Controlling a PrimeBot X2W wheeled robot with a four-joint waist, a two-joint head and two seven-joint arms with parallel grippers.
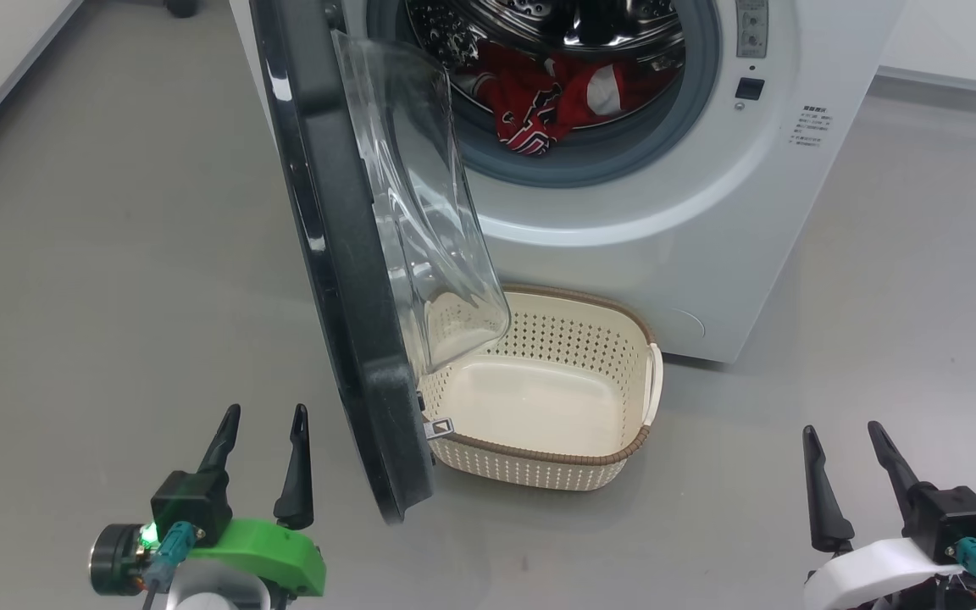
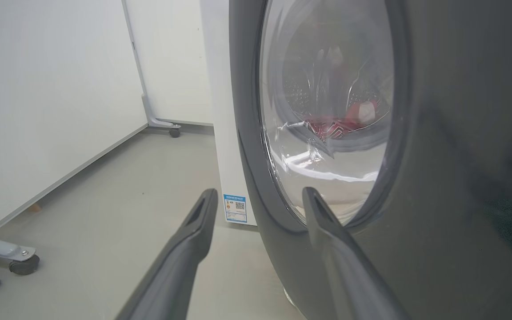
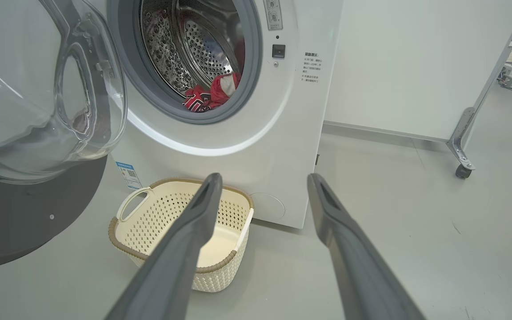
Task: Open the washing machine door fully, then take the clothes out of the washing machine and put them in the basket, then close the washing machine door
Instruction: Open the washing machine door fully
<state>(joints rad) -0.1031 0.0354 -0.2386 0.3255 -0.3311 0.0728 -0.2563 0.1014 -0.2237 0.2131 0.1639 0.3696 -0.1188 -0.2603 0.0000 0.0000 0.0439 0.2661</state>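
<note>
The white washing machine (image 1: 691,220) stands ahead with its black round door (image 1: 344,280) swung out toward me, roughly edge-on, its clear glass bowl (image 1: 429,212) facing the opening. Red and white clothes (image 1: 551,102) lie at the drum's front lip, clothes (image 3: 209,95) also visible from the right wrist. The cream basket (image 1: 615,457) sits empty on the floor below the opening, partly behind the door. My left gripper (image 1: 263,424) is open just left of the door's lower edge, its fingers (image 2: 327,222) close to the door's outer face (image 2: 460,155). My right gripper (image 1: 844,440) is open, empty, right of the basket (image 3: 127,231).
Grey floor (image 1: 115,254) spreads to the left and right of the machine. White wall panels on wheeled feet (image 3: 462,169) stand behind and beside it; another caster foot (image 2: 20,264) shows at the left.
</note>
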